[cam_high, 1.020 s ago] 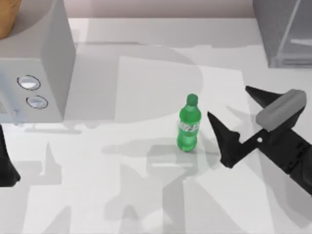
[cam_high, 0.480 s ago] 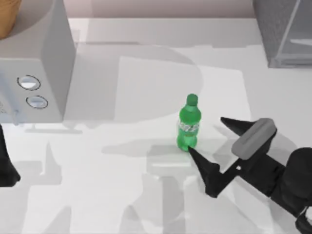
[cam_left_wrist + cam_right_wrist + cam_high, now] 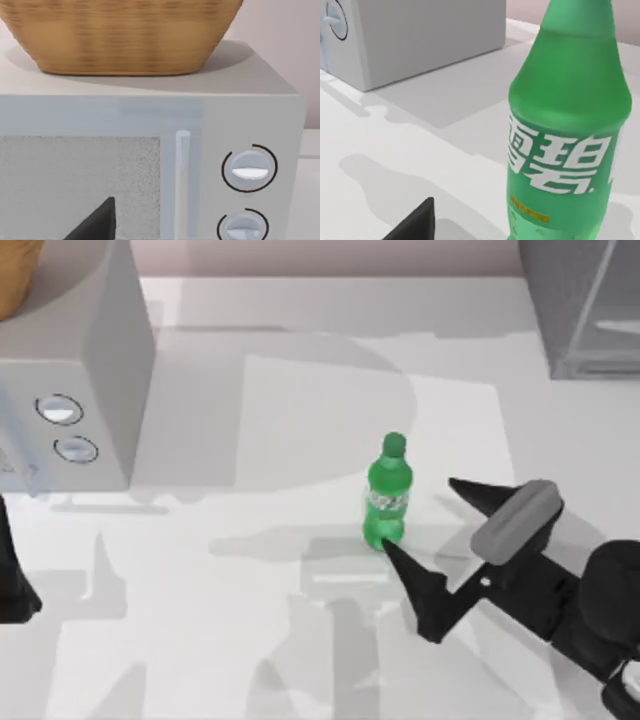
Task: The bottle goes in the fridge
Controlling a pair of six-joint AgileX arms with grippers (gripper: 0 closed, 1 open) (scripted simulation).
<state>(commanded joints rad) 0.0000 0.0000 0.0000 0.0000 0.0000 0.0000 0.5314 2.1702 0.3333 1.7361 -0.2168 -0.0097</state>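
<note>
Bottle [image 3: 387, 495]: small translucent bright-green plastic soda bottle, green screw cap, pale label band with white characters. Stands upright near the middle of the white bench [image 3: 300, 440], toward its right half. Not gripped.

Right gripper [image 3: 432, 525]: black, two-fingered, low over the bench just to the right of the bottle, jaws spread wide. One fingertip lies close against the bottle's base on the near side; the other sits apart on the far right. The bottle is beside the opening, not yet between the jaws.

Left gripper [image 3: 15, 585]: parked at the bench's left edge, facing the dialled box; jaw state cannot be told.

Risk, judged: the near fingertip is so close to the base that any further sweep could knock the tall, narrow bottle over or push it away. Closing off-centre could pinch the rounded wall and squirt it out.

Fridge [image 3: 585, 305]: large dark-grey speckled boxy cabinet with pale glassy panel, at the far right corner. Contents not discernible.

Light-grey box with two round dials [image 3: 70, 390]: at the left edge; interior hidden.

Woven tan basket [image 3: 120, 35]: on top of that box; contents not visible.
</note>
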